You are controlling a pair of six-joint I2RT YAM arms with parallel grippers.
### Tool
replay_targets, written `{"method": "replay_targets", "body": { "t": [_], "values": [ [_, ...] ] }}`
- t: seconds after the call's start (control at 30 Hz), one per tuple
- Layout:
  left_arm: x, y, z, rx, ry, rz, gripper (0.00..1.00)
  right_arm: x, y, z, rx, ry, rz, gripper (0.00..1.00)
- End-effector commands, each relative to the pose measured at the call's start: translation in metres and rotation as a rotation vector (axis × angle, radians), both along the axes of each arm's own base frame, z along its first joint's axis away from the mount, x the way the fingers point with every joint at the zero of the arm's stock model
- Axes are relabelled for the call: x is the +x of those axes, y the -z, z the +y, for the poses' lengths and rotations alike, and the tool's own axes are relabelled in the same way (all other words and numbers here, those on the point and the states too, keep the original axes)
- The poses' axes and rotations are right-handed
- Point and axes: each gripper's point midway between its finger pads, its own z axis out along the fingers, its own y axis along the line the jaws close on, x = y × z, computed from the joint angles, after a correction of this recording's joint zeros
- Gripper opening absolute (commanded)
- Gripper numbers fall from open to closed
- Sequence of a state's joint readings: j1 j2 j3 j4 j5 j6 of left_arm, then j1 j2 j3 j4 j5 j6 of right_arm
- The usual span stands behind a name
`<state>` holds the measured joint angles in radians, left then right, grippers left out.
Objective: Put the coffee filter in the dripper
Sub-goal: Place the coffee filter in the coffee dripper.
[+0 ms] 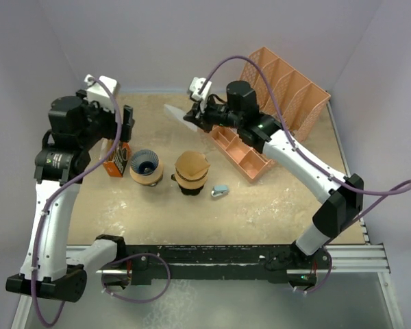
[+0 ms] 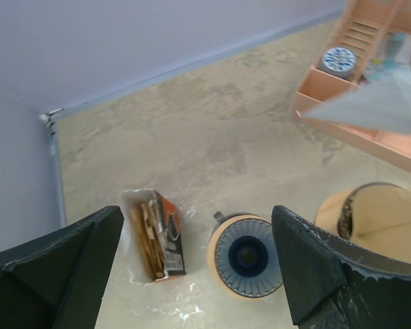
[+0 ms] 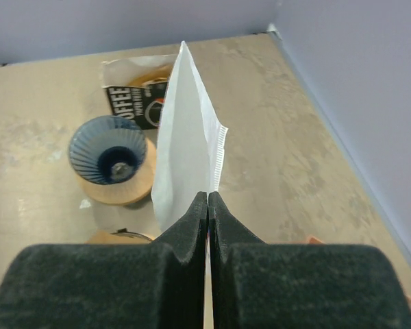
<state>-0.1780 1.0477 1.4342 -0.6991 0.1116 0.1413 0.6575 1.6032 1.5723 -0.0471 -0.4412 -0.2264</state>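
Note:
The dripper (image 1: 145, 168) is a blue ribbed cone on a tan wooden ring, standing at the table's middle left; it also shows in the left wrist view (image 2: 248, 256) and the right wrist view (image 3: 114, 160). My right gripper (image 3: 208, 197) is shut on a white paper coffee filter (image 3: 185, 144), folded flat and held in the air behind the dripper; the filter also shows in the top view (image 1: 179, 114). My left gripper (image 2: 195, 260) is open and empty, high above the dripper and the orange filter box (image 2: 154, 233).
A second tan dripper holding a brown filter (image 1: 192, 170) stands right of the blue one. The orange filter box (image 1: 118, 159) sits at its left. A small grey-blue item (image 1: 220, 191) lies nearby. An orange rack (image 1: 274, 103) fills the back right.

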Motion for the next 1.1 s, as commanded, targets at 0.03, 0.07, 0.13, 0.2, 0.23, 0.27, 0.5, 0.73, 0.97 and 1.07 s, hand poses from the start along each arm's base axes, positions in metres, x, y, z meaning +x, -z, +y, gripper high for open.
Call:
{"method": "replay_targets", "body": {
  "t": [0.03,0.07,0.13,0.2,0.23,0.27,0.5,0.73,0.97,1.07],
  "values": [
    [0.009,-0.004,0.042,-0.112,-0.133,0.067,0.90,-0.038,0.006,0.038,-0.097,-0.175,-0.029,0.00],
    [0.012,-0.002,0.047,-0.135,-0.154,0.083,0.90,-0.041,0.009,0.045,-0.106,-0.190,-0.027,0.00],
    [0.016,-0.002,0.061,-0.172,-0.211,0.094,0.90,-0.049,0.014,0.058,-0.115,-0.217,-0.019,0.00],
    [0.018,-0.004,0.074,-0.202,-0.262,0.083,0.90,-0.055,0.022,0.071,-0.125,-0.240,-0.001,0.00],
    [0.018,-0.003,0.079,-0.216,-0.284,0.082,0.90,-0.058,0.027,0.077,-0.135,-0.257,0.010,0.00],
    [0.018,-0.003,0.085,-0.229,-0.309,0.080,0.90,-0.061,0.034,0.085,-0.148,-0.273,0.023,0.00],
    [0.025,0.004,0.105,-0.292,-0.376,0.090,0.91,-0.074,0.069,0.119,-0.232,-0.310,0.072,0.00],
    [0.022,0.009,0.106,-0.285,-0.381,0.094,0.91,-0.063,0.085,0.133,-0.264,-0.246,0.098,0.00],
    [0.020,0.030,0.101,-0.274,-0.346,0.157,0.91,-0.056,0.091,0.140,-0.269,-0.223,0.118,0.05],
    [0.019,0.040,0.099,-0.267,-0.335,0.184,0.91,-0.057,0.094,0.142,-0.267,-0.223,0.138,0.13]
  ]
}}
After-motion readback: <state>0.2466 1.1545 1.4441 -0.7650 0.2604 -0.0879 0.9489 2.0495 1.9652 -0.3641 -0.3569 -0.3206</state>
